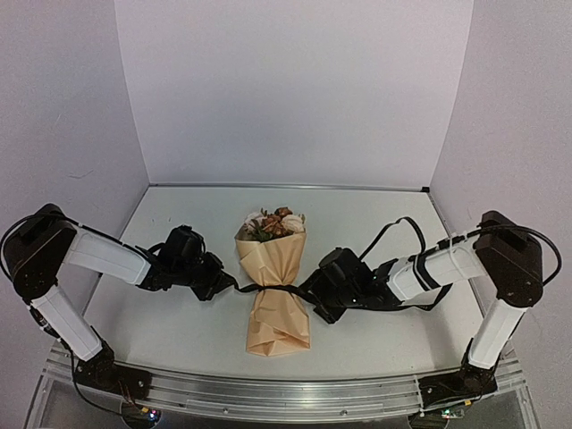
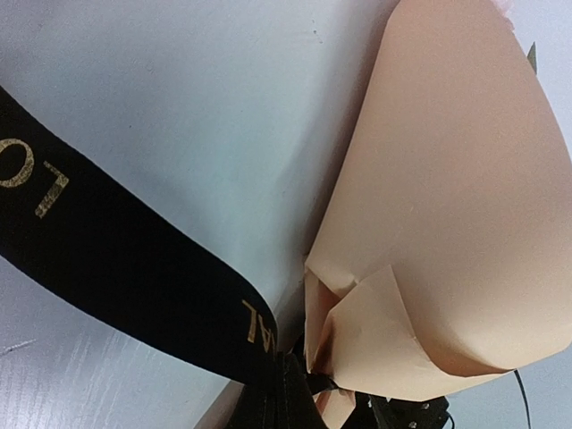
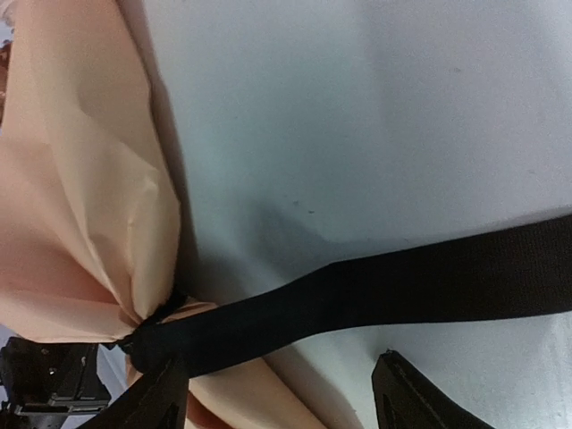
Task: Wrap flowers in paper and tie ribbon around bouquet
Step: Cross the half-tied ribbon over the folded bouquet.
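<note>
Pinched ribbon [image 1: 268, 289] tail in shut left hand [image 1: 227, 285], held right hand [image 3: 279, 366] open astride other tail, crosswise to bouquet [image 1: 273, 259] lying near-edge-to-far.

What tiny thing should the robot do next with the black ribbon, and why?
Probably the right gripper should nudge forward and close on the ribbon tail. Its jaws stand open with that tail just ahead of them, while the left gripper is shut, seemingly on the other tail. The ribbon already cinches the bouquet at its waist, so pulling both sides could tighten it.
</note>
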`<state>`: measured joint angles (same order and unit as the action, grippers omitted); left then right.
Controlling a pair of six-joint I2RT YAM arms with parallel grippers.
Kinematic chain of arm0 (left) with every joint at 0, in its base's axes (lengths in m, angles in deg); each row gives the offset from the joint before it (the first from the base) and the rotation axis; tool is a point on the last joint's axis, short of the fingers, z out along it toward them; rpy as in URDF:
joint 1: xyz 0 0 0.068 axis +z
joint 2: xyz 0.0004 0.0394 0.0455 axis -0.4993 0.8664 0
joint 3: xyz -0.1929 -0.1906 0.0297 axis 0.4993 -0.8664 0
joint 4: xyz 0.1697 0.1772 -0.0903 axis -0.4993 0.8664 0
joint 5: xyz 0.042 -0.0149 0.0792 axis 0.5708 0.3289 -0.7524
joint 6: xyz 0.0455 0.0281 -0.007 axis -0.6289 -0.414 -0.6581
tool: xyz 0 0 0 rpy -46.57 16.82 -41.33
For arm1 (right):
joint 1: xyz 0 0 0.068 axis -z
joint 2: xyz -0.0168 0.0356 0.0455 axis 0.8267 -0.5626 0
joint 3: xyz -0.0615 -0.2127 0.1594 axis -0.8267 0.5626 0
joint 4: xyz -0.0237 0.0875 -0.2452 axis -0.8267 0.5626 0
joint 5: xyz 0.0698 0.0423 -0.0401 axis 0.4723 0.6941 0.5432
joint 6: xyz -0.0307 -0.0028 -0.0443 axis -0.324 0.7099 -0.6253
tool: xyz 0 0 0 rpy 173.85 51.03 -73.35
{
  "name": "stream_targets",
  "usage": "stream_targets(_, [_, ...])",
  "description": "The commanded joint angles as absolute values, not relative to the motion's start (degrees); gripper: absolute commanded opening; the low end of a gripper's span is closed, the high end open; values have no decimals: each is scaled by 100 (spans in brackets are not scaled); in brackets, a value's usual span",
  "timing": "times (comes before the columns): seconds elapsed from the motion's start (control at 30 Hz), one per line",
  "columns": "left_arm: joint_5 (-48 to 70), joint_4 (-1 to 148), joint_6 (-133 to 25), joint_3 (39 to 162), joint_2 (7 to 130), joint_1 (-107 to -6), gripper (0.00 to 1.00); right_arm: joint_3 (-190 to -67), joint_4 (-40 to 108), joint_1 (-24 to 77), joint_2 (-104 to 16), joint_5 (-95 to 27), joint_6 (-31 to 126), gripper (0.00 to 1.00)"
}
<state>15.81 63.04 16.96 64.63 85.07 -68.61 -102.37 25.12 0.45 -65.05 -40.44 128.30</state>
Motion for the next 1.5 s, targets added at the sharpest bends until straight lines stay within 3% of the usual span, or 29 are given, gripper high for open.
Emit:
stream_targets(0.0, [1672, 6329, 1523, 6575, 8369, -6832, 0, -9980, 1163, 101, -6906, -3911, 13738, 76])
stream_targets(0.27, [1710, 6320, 1516, 6517, 8370, -6751, 0, -9654, 827, 241, -7073, -4430, 14247, 74])
stream_targets(0.4, [1724, 6372, 1524, 6473, 8393, -6692, 0, -9720, 808, 420, -7158, -4524, 14112, 65])
stream_targets(0.63, [1768, 6392, 1506, 6320, 8327, -6505, 0, -9926, 815, 504, -7290, -4508, 13904, 34])
stream_targets(0.73, [1790, 6432, 1454, 6303, 8306, -6430, 0, -9890, 869, 506, -7220, -4524, 13851, 11])
stream_targets(0.8, [1811, 6435, 1412, 6288, 8306, -6380, 0, -9846, 947, 516, -7144, -4539, 13809, 1])
stream_targets(1.47, [1124, 6810, 1118, 5508, 7358, -5817, 0, -9199, 2648, 772, -6027, -5210, 13135, 0])
